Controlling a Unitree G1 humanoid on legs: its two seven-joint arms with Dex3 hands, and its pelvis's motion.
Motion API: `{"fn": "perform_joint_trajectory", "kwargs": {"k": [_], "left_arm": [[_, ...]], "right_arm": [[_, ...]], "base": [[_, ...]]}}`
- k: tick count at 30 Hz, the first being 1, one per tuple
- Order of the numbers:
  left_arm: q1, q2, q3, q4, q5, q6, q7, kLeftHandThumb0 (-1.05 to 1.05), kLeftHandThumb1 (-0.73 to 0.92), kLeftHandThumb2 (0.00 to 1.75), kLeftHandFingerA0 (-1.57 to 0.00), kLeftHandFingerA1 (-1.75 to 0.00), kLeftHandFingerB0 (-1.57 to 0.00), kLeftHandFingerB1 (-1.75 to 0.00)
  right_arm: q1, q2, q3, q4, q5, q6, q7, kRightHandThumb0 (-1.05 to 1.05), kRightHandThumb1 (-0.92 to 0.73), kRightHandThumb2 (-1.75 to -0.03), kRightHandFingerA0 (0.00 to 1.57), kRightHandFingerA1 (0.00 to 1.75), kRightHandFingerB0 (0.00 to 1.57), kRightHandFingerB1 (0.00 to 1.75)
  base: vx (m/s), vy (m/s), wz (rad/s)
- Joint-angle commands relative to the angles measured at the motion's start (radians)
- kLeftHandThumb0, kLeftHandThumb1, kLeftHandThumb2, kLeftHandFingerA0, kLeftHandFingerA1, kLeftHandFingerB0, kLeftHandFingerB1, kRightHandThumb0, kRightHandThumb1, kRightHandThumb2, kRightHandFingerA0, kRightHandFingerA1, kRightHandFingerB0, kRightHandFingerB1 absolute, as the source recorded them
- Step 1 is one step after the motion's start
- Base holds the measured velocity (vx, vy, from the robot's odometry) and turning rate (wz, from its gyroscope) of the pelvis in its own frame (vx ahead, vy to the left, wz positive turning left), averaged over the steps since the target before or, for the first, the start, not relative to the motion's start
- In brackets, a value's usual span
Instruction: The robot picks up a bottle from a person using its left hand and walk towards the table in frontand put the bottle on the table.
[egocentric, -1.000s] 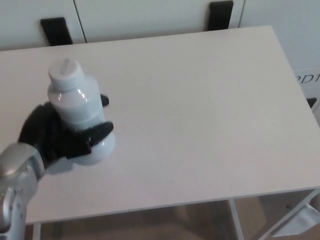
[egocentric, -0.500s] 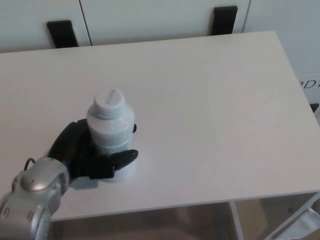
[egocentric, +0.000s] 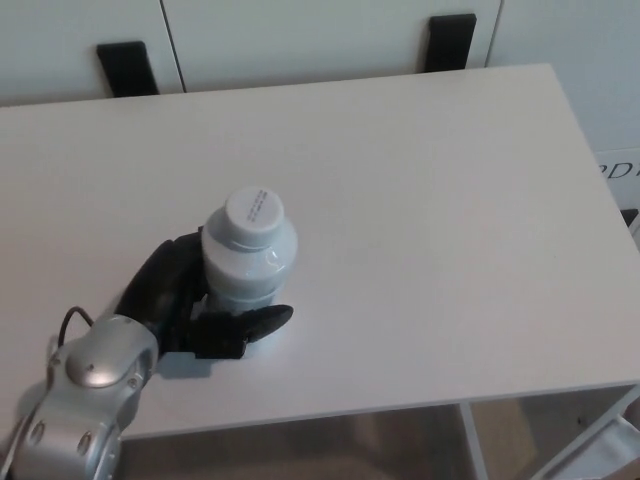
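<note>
A white plastic bottle (egocentric: 250, 255) with a white cap stands upright over the white table (egocentric: 420, 200), left of its middle and near the front edge. My left hand (egocentric: 185, 305) is shut on the bottle's lower body, black fingers wrapped around it from the left and front. The silver forearm comes up from the lower left corner. Whether the bottle's base touches the tabletop is hidden by the hand. My right hand does not show.
White cabinet fronts with two black handles (egocentric: 450, 40) run behind the table's far edge. The table's right edge and a white leg (egocentric: 475, 440) show at lower right, with floor below.
My left hand has carried the bottle to the right and toward the table's front, and the bottle has come more upright. The camera view has shifted slightly.
</note>
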Motion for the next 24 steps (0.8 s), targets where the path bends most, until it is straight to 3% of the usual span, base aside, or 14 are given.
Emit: {"fn": "perform_joint_trajectory", "kwargs": {"k": [1,2,3,4,5,6,9,10,12,24], "left_arm": [[0.013,0.006,0.011,-0.005,0.030,-0.021,0.021,-0.08,0.81,0.75,-1.00,-1.37,-0.78,-1.02],[0.015,0.004,0.014,-0.004,0.027,-0.028,0.021,-0.08,0.82,0.70,-1.02,-1.31,-0.78,-0.84],[0.019,-0.002,0.020,-0.002,0.021,-0.036,0.022,-0.19,0.78,0.64,-1.06,-0.99,-0.66,-0.53],[0.020,-0.007,0.025,-0.004,0.018,-0.032,0.024,-0.19,0.78,0.64,-1.06,-0.99,-0.66,-0.53],[0.021,-0.012,0.026,-0.019,0.018,0.001,0.031,-0.27,0.71,0.62,-0.98,-0.63,-0.47,-0.40],[0.025,-0.009,0.028,-0.019,-0.004,0.000,0.000,-0.49,0.57,0.60,-0.18,-0.35,-0.06,-0.21],[0.027,-0.008,0.030,-0.020,-0.013,-0.001,-0.016,-0.49,0.57,0.60,-0.18,-0.35,-0.06,-0.21],[0.030,0.000,0.026,-0.007,-0.014,-0.027,-0.034,-0.76,0.49,0.79,0.00,-0.05,0.00,0.00],[0.034,0.013,0.021,0.034,-0.015,-0.113,-0.069,-0.77,0.49,0.78,0.00,0.00,0.00,0.00],[0.033,0.037,0.014,0.048,0.005,-0.160,-0.100,-0.80,0.46,0.78,0.00,0.00,0.00,0.00]], "right_arm": [[-0.002,-0.008,-0.002,0.001,0.003,0.012,0.002,-0.43,-0.69,-0.60,0.70,0.48,0.57,0.41],[-0.002,-0.009,0.000,0.001,0.000,0.012,0.000,-0.43,-0.68,-0.60,0.72,0.49,0.57,0.41],[-0.002,-0.009,0.002,0.000,-0.002,0.012,-0.003,-0.43,-0.68,-0.60,0.72,0.49,0.58,0.41],[-0.003,-0.008,0.000,0.001,0.001,0.014,-0.001,-0.43,-0.68,-0.60,0.72,0.49,0.58,0.41],[-0.002,-0.008,-0.002,0.000,0.003,0.010,0.001,-0.43,-0.68,-0.60,0.72,0.49,0.58,0.41],[0.000,-0.009,-0.004,0.001,0.004,0.006,0.002,-0.44,-0.68,-0.59,0.70,0.48,0.57,0.41],[0.000,-0.009,-0.004,0.001,0.004,0.005,0.002,-0.44,-0.68,-0.59,0.70,0.48,0.57,0.41],[0.000,-0.008,-0.005,0.001,0.005,0.005,0.002,-0.43,-0.68,-0.60,0.71,0.48,0.58,0.42],[-0.006,-0.006,-0.006,0.000,0.005,0.010,-0.001,-0.44,-0.68,-0.60,0.71,0.47,0.59,0.41],[-0.004,-0.010,0.002,0.001,-0.001,0.009,0.001,-0.43,-0.68,-0.60,0.70,0.47,0.58,0.41]], "base": [[-0.01,0.122,0.02],[0.00,0.000,0.00],[0.00,0.000,0.00],[0.00,0.000,0.00],[0.00,0.000,0.00],[0.00,0.000,0.00],[0.00,0.000,0.00],[0.00,0.000,0.00],[0.00,0.000,0.00],[0.00,0.000,0.00]]}}
